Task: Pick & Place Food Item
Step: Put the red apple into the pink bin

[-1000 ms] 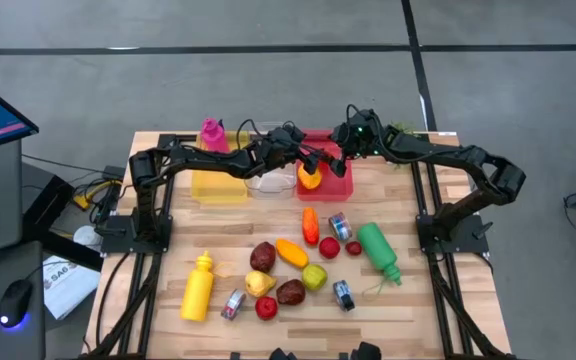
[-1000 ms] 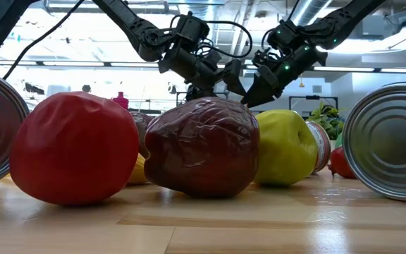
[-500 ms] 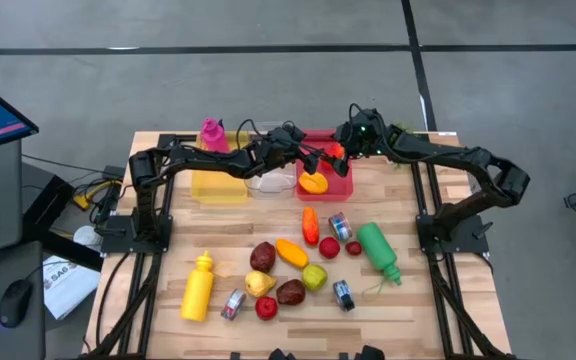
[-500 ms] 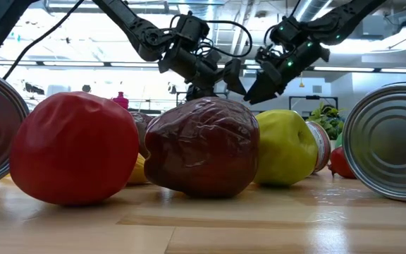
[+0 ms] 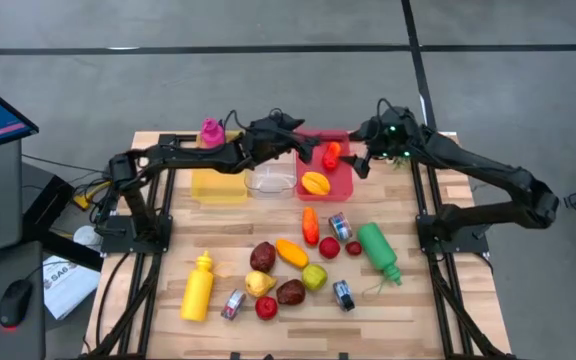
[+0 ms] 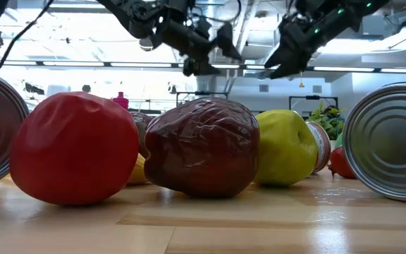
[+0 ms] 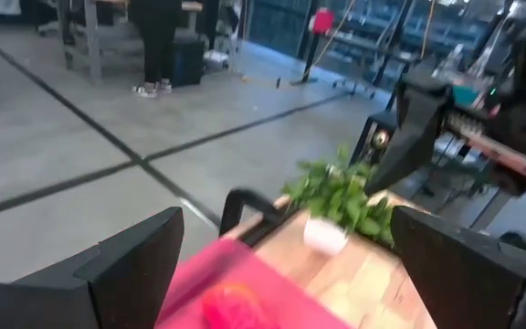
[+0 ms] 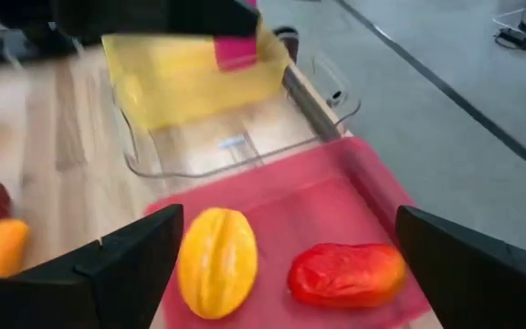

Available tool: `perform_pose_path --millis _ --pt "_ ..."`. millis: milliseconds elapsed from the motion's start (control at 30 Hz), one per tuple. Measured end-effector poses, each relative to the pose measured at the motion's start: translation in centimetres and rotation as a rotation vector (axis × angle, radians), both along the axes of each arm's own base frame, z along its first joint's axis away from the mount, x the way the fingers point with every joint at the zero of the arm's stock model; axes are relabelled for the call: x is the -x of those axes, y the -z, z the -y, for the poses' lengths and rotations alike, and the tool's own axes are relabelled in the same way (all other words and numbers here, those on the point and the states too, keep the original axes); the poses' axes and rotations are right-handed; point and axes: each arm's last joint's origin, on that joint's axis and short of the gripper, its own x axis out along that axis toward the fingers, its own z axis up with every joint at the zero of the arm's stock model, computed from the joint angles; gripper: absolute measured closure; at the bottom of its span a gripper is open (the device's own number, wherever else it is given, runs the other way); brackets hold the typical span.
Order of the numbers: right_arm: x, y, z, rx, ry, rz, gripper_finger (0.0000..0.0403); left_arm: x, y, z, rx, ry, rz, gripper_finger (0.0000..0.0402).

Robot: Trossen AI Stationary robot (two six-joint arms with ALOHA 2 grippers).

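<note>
1. Since a second ago your two arms have drawn apart: the left gripper (image 5: pixel 303 148) has risen over the red tray's left rim, and the right gripper (image 5: pixel 361 162) has withdrawn to the tray's right edge. A red pepper (image 5: pixel 331 154) that was partly hidden in the tray before is now in clear view, near its far end.
2. High view: you see the red pepper and a yellow-orange fruit (image 5: pixel 315 183) both resting in the red tray, apart from each other. Both grippers stand with fingers spread and nothing between them. A clear tray (image 5: pixel 270 183) and a yellow tray (image 5: pixel 217 184) sit left of the red one.
3. Low view: both grippers hang high over the table, left gripper (image 6: pixel 213 44) and right gripper (image 6: pixel 282 60), jaws apart and empty, behind a red tomato (image 6: pixel 74 147), a dark red fruit (image 6: pixel 203 146) and a green apple (image 6: pixel 285 146).
4. Left wrist view: your fingers (image 7: pixel 108 270) are wide apart, with the red tray (image 7: pixel 208 274) between them and a leafy sprig (image 7: pixel 336 196) beyond.
5. Right wrist view: fingers (image 8: pixel 117 265) spread over the red tray (image 8: pixel 290 196); the yellow-orange fruit (image 8: pixel 215 260) and red pepper (image 8: pixel 347 272) lie side by side in it.
</note>
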Motion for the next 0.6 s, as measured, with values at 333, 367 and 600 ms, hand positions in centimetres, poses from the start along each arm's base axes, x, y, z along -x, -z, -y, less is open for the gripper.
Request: perform_pose_path --millis 333,367,600 --pt "1.4 -1.6 -1.1 -0.102 0.071 0.118 0.001 1.8 -4.2 1.5 -0.036 0.014 0.098 0.0023" --pt "1.3 -1.6 -1.2 -0.117 0.073 0.122 0.001 1.9 -4.5 1.8 -0.038 0.021 0.105 0.0023" --pt "0.7 -1.6 -2.1 -0.251 0.079 0.166 0.001 2.0 -6.2 5.3 -0.046 0.11 0.15 0.0023"
